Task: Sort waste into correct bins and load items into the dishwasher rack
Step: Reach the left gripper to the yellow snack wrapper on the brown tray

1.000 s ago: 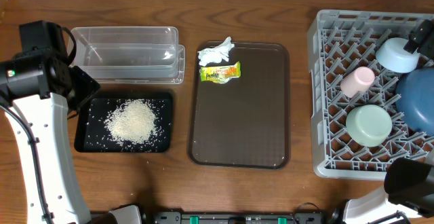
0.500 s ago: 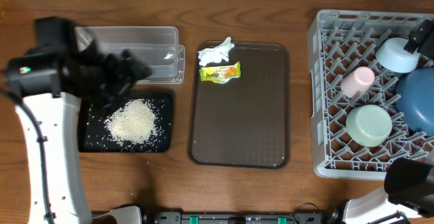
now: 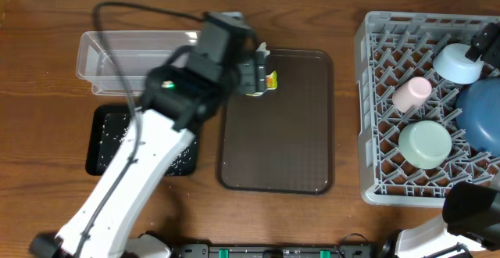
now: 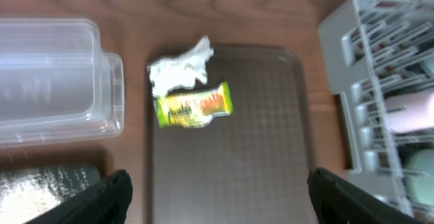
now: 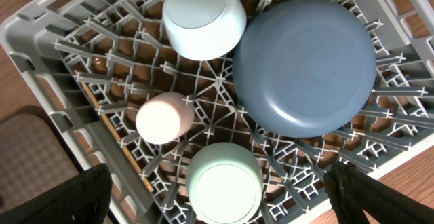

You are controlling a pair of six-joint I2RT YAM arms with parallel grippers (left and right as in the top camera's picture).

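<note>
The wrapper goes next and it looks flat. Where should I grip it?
From straight above, pinch the wrapper across its narrow width at the end nearer the rack: it lies flat on the tray, and the tissue crowds the other end.

The wooden table (image 3: 344, 219) carries a brown tray (image 3: 281, 125). Left of it are a clear tub (image 3: 156, 47) and a black tray (image 3: 98, 164). Right of it is the rack (image 3: 367, 133).

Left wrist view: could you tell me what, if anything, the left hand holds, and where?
Nothing; the left hand is open above the brown tray, the wrapper lying free.
</note>
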